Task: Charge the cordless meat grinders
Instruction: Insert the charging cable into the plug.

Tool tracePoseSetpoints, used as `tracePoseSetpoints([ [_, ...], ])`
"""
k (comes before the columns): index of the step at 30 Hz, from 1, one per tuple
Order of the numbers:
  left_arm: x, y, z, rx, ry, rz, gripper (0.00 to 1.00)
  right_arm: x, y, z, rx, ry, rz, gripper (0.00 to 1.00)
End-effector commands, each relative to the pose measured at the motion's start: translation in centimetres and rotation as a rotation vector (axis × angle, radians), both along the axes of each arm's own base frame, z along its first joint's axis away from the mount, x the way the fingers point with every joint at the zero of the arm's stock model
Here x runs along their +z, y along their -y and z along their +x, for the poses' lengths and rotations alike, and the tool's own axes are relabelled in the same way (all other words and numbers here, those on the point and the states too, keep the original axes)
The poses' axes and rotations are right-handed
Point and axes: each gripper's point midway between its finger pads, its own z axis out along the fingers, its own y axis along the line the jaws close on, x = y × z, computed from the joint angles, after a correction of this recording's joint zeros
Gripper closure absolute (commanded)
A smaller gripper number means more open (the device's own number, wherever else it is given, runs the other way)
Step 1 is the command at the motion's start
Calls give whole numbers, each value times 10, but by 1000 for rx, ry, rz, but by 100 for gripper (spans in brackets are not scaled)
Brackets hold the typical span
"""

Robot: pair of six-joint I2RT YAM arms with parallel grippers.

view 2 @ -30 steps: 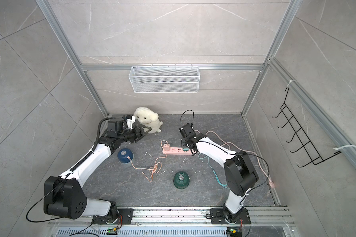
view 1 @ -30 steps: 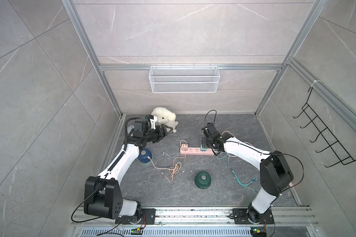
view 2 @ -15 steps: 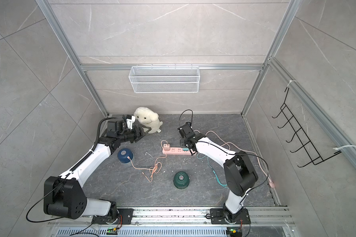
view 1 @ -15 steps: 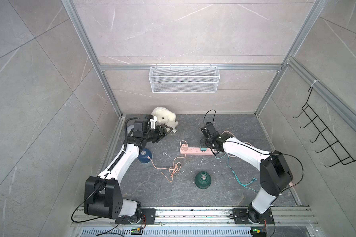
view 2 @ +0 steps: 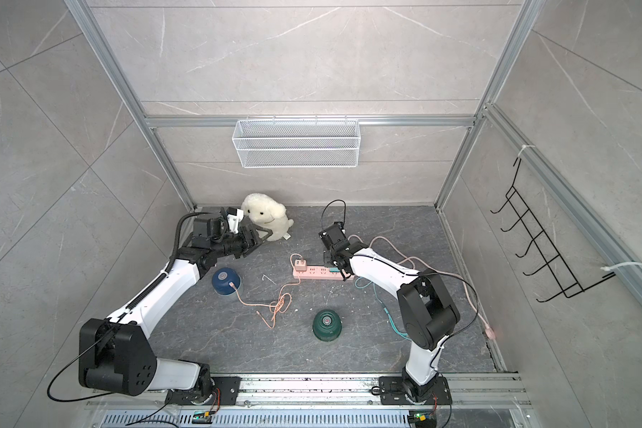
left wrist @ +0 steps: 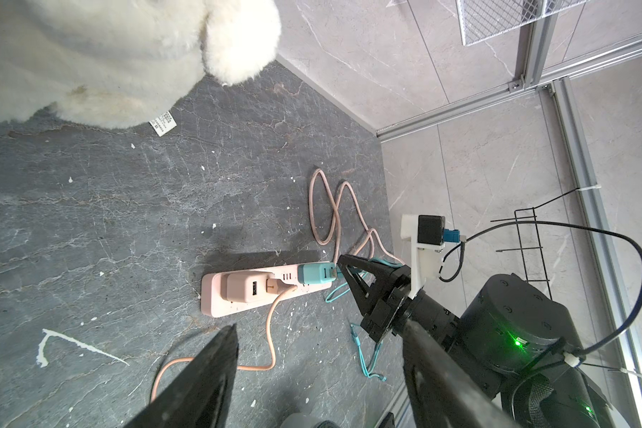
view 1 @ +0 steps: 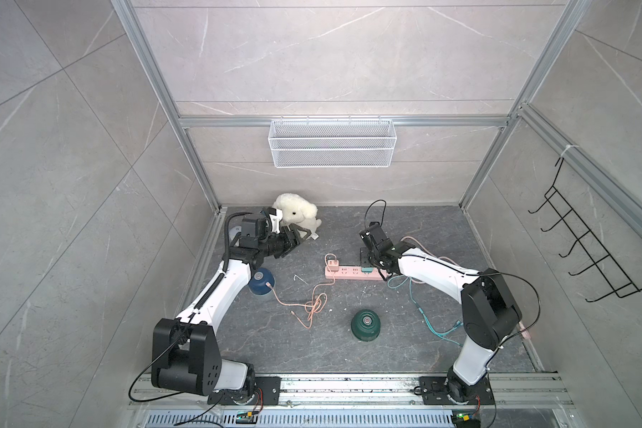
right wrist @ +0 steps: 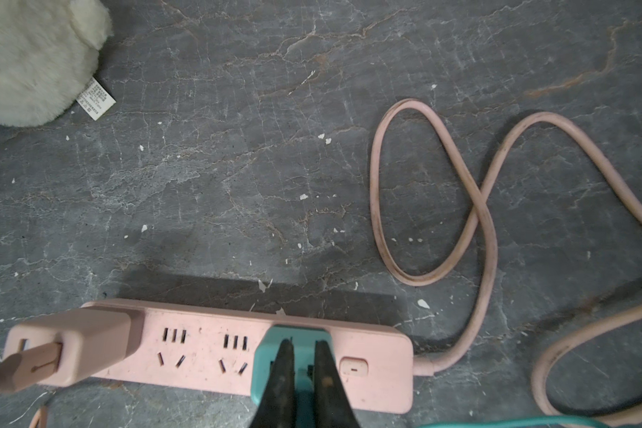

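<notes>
The right claw, nearly closed, bears on the teal adapter, apparently seating it in the power strip; left claw hangs wide, empty; navy grinder near the bench's left edge, green grinder toward its front.

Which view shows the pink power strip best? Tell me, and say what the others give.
The right wrist view: the pink power strip fills the foreground, sockets and switch plain. The left wrist view shows it smaller, at a slant; in both top views it is tiny.
</notes>
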Motion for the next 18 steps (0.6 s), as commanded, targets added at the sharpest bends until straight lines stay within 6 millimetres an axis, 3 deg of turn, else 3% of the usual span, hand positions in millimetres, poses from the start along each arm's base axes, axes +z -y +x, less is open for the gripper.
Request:
tracePoseSetpoints([
  [1,15,-1,1,-7,51,-5,28,-12,16,-11,-36,-36,-39,100],
  [12,17,-2,0,-2,52,-8,28,-29,14,-15,-44,-55,-35,100],
  [18,14,-2,2,-2,48,-7,28,-45,7,-33,-74,-23,-122,100],
])
